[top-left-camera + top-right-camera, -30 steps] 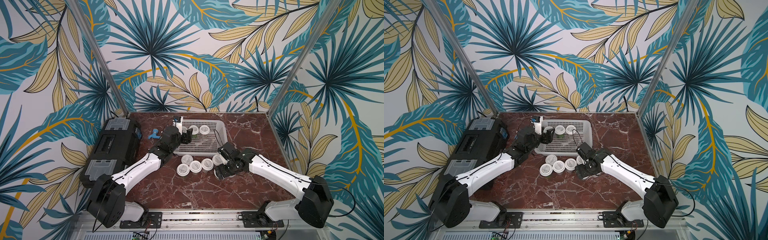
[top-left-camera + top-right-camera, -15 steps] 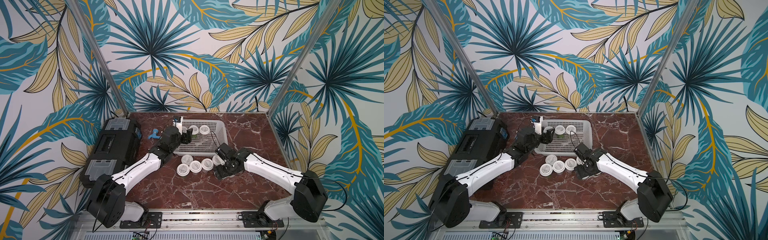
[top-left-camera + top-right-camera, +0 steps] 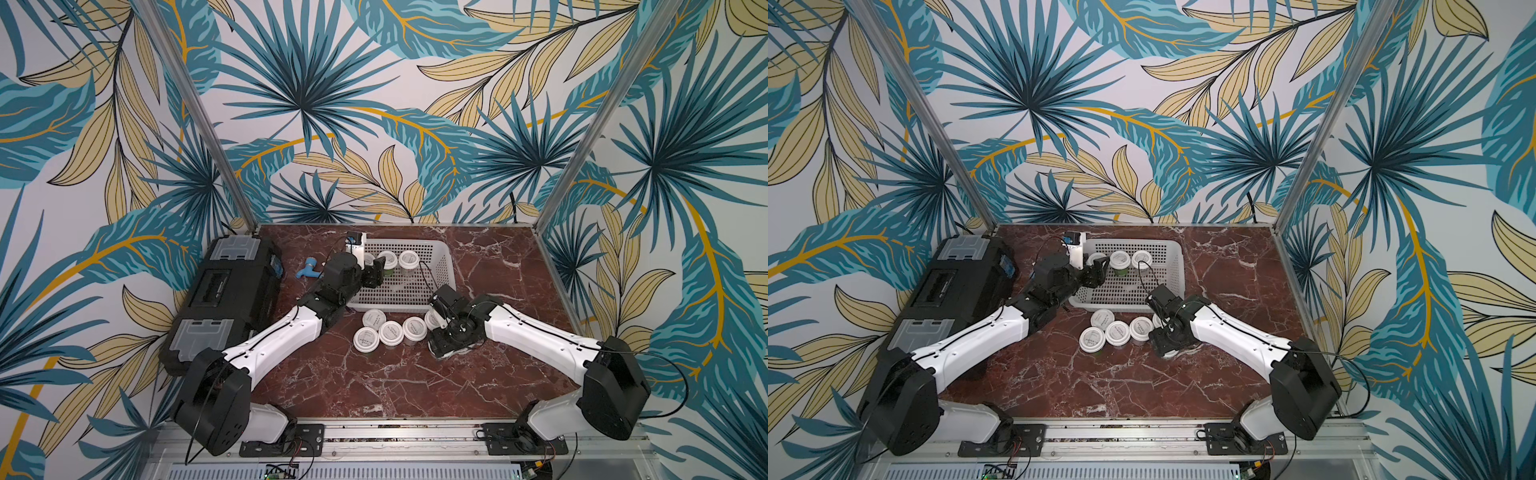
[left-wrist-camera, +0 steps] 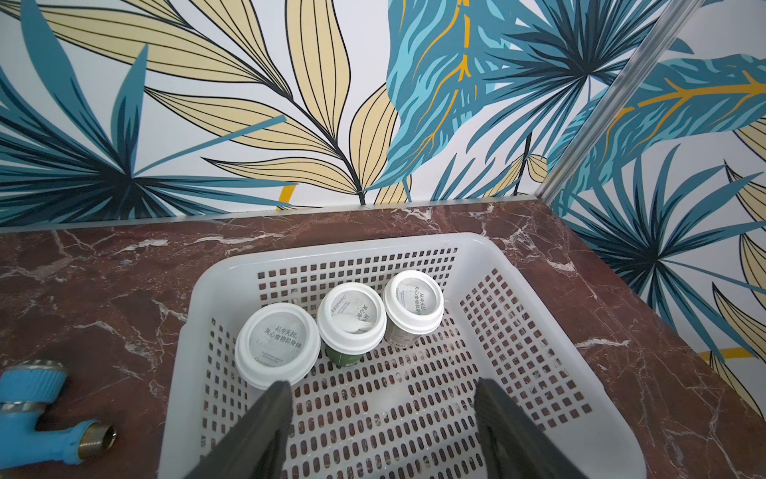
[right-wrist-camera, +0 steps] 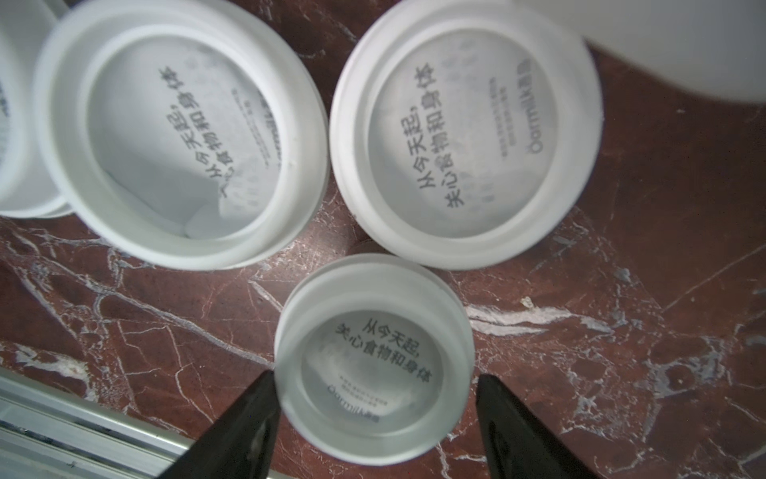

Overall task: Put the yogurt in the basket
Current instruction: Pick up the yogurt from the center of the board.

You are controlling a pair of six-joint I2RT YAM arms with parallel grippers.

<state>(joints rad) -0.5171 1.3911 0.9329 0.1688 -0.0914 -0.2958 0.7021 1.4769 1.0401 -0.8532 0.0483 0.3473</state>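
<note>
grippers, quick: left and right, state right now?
Left gripper: open, empty, over the basket.
Right gripper: open, fingers either side of a yogurt cup, not clamped.

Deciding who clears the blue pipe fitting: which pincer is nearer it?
Left. The left pincer is over the basket end beside the blue fitting; the right pincer is over a cup in front of the basket.

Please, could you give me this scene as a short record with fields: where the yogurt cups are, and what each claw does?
basket: pale, perforated
basket cups: three, upright, in a row
table cups: six, clustered by the basket's near wall
left claw: open, empty, over the basket
right claw: open, astride one table cup
other items: blue fitting, black toolbox
</note>
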